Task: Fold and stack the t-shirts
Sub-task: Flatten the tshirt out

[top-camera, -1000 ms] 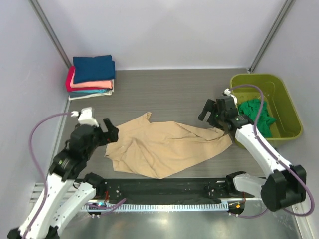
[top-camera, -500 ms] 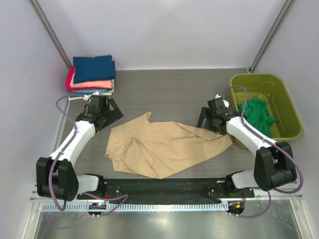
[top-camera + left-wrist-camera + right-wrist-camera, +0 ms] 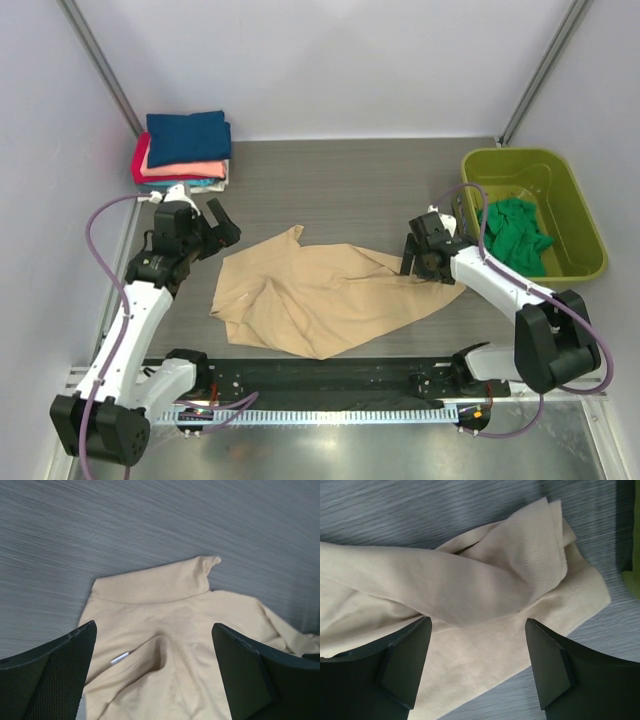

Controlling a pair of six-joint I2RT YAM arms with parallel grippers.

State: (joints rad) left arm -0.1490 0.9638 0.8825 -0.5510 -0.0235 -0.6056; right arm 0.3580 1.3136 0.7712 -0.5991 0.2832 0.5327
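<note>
1. Tan cotton: one t-shirt [image 3: 330,295] lies unfolded and rumpled on the grey wood-grain table [image 3: 350,170]. It sits in the middle of the near half and is stretched from left to right, with creases running across it.
2. In the left wrist view the tan t-shirt [image 3: 170,630] shows a turned-up corner at its far edge. A small white label [image 3: 119,658] sits in a fold lower down.
3. In the right wrist view the right end of the t-shirt [image 3: 470,595] is doubled over on itself, with a stitched hem showing along the edge.
4. The left gripper [image 3: 222,228] is by the shirt's upper left corner. Its jaws are spread wide and hold nothing. From its own camera the gripper [image 3: 152,630] frames bare cloth, with both fingers clear of it.
5. The right gripper [image 3: 417,262] is over the shirt's right end, also spread wide and empty. In its wrist view the gripper [image 3: 477,625] has the folded cloth showing between its two fingers. I cannot tell whether the tips touch the cloth.
6. A folded stack [image 3: 185,160] sits in the far left corner, well apart from the tan shirt. The navy shirt [image 3: 188,135] is on top with the coral shirt [image 3: 185,168] beneath it. A red shirt [image 3: 140,160] shows at the left edge.
7. A green shirt [image 3: 512,232] lies bunched in the lime-green tub [image 3: 520,158] at the right side of the table, near the right arm.
</note>
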